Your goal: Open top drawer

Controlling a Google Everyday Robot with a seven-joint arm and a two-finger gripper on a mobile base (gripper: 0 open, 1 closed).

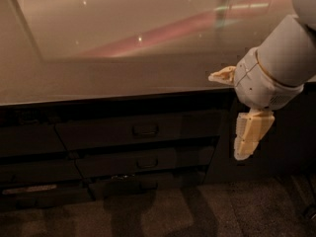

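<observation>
The top drawer [113,132] is a wide dark front just under the counter edge, with a small dark loop handle [145,130] at its middle. It is closed. My gripper [228,116] hangs at the right, in front of the counter edge and to the right of the drawer, about level with its handle. Its cream fingers [249,135] are spread apart, one pointing down and one pointing left. It holds nothing and does not touch the drawer.
A glossy brown countertop [123,58] fills the upper view. Two narrower dark drawers [143,163] with similar handles sit below the top one. More dark drawers [29,142] are at the left. The dark carpeted floor [163,211] lies in front.
</observation>
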